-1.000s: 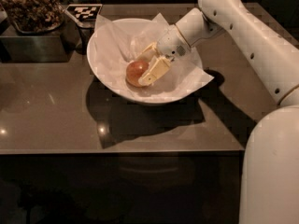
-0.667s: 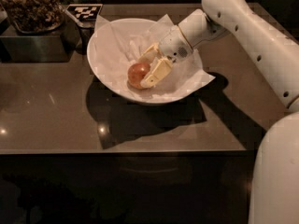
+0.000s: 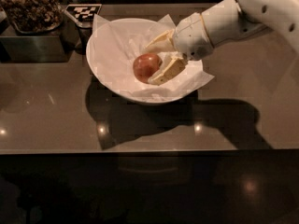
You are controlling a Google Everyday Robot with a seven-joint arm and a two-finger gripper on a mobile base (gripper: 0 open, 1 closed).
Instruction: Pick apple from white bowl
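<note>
Dark, glossy brown tabletop (image 3: 56, 120) fills the view, its near edge dropping into a black front that mirrors a few dim spots of light. Small bright reflections dot the surface just in front of a broad shadow cast by the bowl and the arm.

Behind that shadow stands the white bowl (image 3: 110, 85), near the middle of the tabletop, lined with crinkled white paper (image 3: 114, 45) whose corners poke out over the rim on the far side and on the right. The apple (image 3: 145, 67) is held up off the paper over the bowl, a little right of its centre.

Further back on the left, well apart from the bowl's contents but close to its rim, sits a metal container (image 3: 32, 48) heaped with dark brown clumps. Just beside it, at the far edge, lies a black-and-white checkered marker (image 3: 83, 11). Neither stands between the arm and the fruit.

The white arm (image 3: 261, 6) comes in from the upper right and slopes down over the bowl's right rim. The gripper (image 3: 151, 63) is above the bowl, its two pale fingers (image 3: 169, 70) closed on the apple at their tips: one runs along the far side, the other lies against the near right side.
</note>
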